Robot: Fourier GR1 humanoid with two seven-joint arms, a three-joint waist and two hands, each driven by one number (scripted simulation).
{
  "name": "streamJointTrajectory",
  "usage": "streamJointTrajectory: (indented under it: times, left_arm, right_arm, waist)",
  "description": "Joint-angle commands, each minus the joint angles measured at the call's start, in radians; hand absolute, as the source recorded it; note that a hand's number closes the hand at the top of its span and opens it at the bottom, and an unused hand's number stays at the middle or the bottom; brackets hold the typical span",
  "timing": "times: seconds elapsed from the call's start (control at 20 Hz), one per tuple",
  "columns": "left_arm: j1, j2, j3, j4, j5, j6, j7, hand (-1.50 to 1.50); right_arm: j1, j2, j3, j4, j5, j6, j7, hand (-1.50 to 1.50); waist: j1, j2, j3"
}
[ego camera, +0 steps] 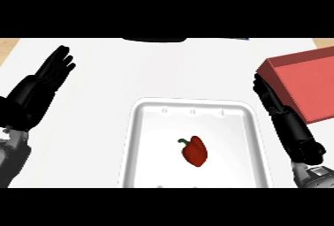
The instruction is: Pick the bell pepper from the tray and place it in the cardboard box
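White tabletop (104,88) viewed steeply from above. Right hand (277,108), fingers straight and holding nothing, lies edge-on near the right edge, between the white tray (134,145) and the red box (306,84), just beside the box's left wall. Left hand (46,84), fingers straight and together, empty, rests near the left edge, well apart from the tray. The tray sits at the near-centre edge; the red bell pepper (195,151), green stem pointing up-left, lies slightly right of the tray's middle, untouched by either hand.
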Motion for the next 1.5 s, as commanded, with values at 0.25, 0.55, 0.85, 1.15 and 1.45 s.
streamJointTrajectory:
  times: [0.25,0.55,0.85,1.15,1.45]
  left_arm:
    - [0.003,0.017,-0.082,-0.012,-0.188,-0.017,-0.144,0.00]
    - [0.060,-0.047,-0.123,-0.011,-0.237,-0.013,-0.175,0.00]
    - [0.037,-0.089,-0.133,0.041,-0.265,-0.010,-0.189,0.00]
    - [0.061,-0.082,-0.101,0.075,-0.263,-0.037,-0.226,0.00]
    - [0.072,-0.094,-0.094,0.064,-0.286,-0.030,-0.225,0.00]
  right_arm:
    - [-0.371,-0.031,-0.093,-0.175,-0.234,0.259,-0.010,-1.50]
    - [-0.329,-0.169,-0.090,0.093,-0.029,0.468,-0.334,-1.50]
    - [-0.485,-0.241,-0.030,0.144,0.175,0.539,-0.479,-1.50]
    - [-0.511,-0.267,0.143,0.008,0.388,0.586,-0.324,-1.50]
    - [-0.499,-0.296,0.261,-0.232,0.463,0.735,-0.132,-1.50]
  waist:
    - [0.002,-0.023,0.021]
    - [-0.019,-0.018,0.023]
    - [-0.018,-0.018,0.022]
    - [-0.026,-0.024,0.020]
    - [-0.046,-0.030,0.021]
